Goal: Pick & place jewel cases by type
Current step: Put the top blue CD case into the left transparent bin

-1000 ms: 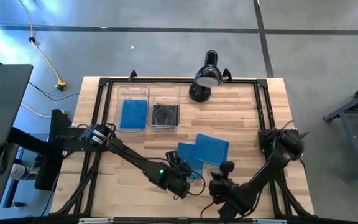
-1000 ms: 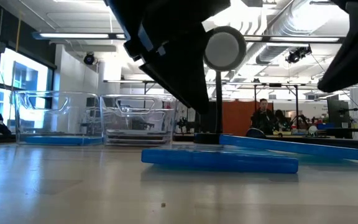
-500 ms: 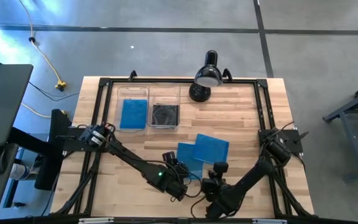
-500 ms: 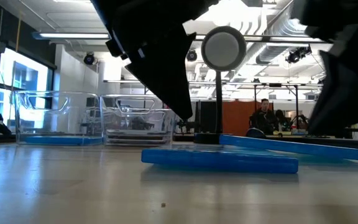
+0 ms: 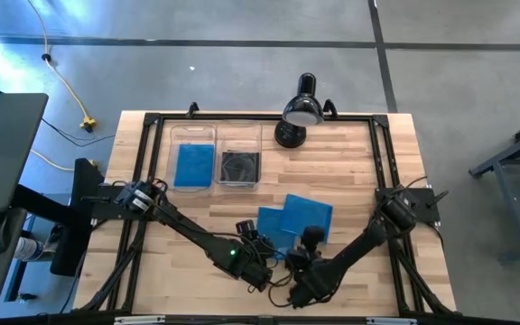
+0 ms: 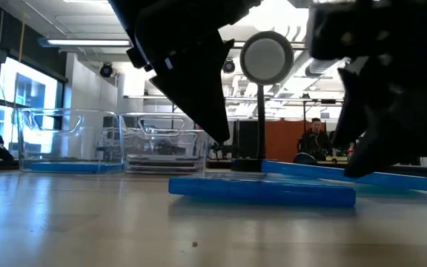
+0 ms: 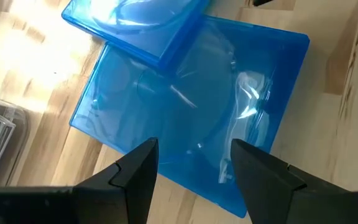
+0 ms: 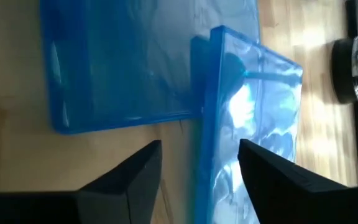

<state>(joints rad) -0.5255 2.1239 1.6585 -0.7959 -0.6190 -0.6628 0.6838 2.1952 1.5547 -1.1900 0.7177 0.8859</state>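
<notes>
Two translucent blue jewel cases lie mid-table. The left one (image 5: 272, 224) lies flat on the wood. The right one (image 5: 308, 215) overlaps it, resting one edge on it and tilting (image 6: 354, 176). My left gripper (image 7: 194, 171) is open and hovers above the flat case's near side (image 7: 191, 124). My right gripper (image 8: 201, 180) is also open, just near of the two cases, its fingers standing on either side of the tilted case's edge (image 8: 247, 124) without touching. Another blue case (image 5: 193, 165) lies in the left clear bin and a dark case (image 5: 239, 165) in the right bin.
The two clear bins (image 5: 193, 135) (image 5: 239, 135) stand side by side at the far left of the table. A black desk lamp (image 5: 299, 110) stands at the far edge behind the cases. Both arms crowd the near middle of the table (image 5: 278, 266). A person stands in the room beyond (image 6: 313, 137).
My right gripper has swung toward the table's left edge and toward the two blue cases, and now stands close beside my left gripper. My left gripper has shifted a little toward the left. The cases have not moved.
</notes>
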